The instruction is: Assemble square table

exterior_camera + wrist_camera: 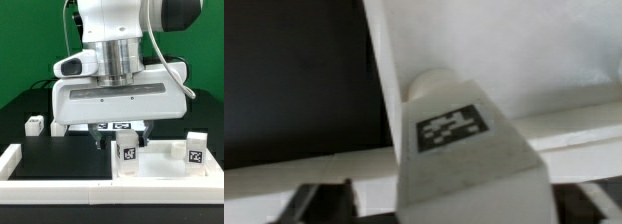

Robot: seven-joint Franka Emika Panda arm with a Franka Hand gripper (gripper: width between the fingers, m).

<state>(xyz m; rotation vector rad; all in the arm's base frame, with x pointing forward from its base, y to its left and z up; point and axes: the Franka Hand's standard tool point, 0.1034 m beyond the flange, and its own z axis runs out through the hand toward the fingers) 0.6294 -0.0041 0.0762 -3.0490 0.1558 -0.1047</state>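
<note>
The white square tabletop (160,166) lies flat at the exterior view's right (509,50). A white leg (128,155) with a black-and-white tag stands near the tabletop's left front corner. My gripper (122,143) hangs directly over this leg. In the wrist view the leg (452,130) rises between my dark fingers (327,205), and my gripper (455,206) straddles it. A narrow gap shows between that finger and the leg, so the jaws stand open around it. A second tagged leg (195,150) stands on the tabletop's right side. A third leg (35,125) sits on the black table at the far left.
A long white border rail (20,160) runs along the front and left of the black table. The marker board (115,125) lies behind my gripper, mostly hidden by the arm. Green backdrop behind.
</note>
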